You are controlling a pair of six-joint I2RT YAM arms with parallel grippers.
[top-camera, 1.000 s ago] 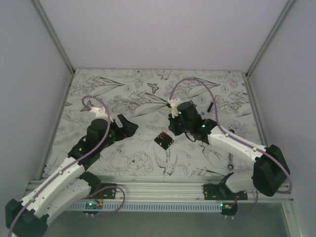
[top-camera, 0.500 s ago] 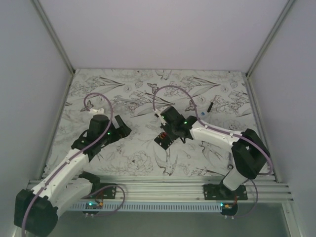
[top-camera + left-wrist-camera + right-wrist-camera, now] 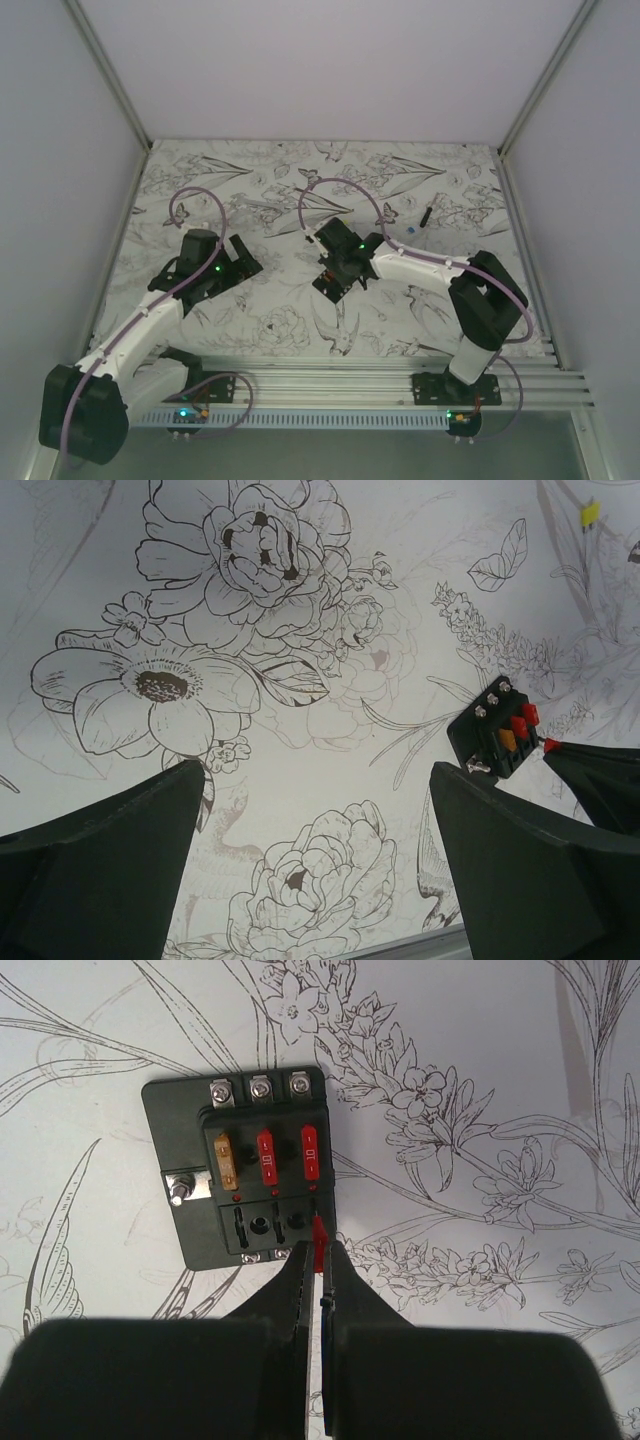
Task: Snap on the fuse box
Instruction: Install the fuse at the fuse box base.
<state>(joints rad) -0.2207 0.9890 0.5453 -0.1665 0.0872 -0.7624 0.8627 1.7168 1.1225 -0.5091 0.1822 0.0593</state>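
The fuse box [image 3: 245, 1180] is a small black square box lying flat on the flowered table, with one orange and two red fuses in its upper row. It also shows in the top view [image 3: 331, 284] and in the left wrist view [image 3: 495, 736]. My right gripper [image 3: 319, 1250] is shut on a small red fuse [image 3: 319, 1241] and holds it at the box's lower right corner, by an empty slot. In the top view the right gripper [image 3: 340, 268] hangs right over the box. My left gripper [image 3: 243, 258] is open and empty, left of the box.
A short thin black bar [image 3: 426, 214] and a small blue piece [image 3: 412, 228] lie at the back right. A tiny yellow fuse [image 3: 590, 513] lies on the table far from the left gripper. Grey walls close in the table on three sides.
My right gripper has moved down onto the fuse box. My left arm has drawn back to the left and turned its gripper toward the box.
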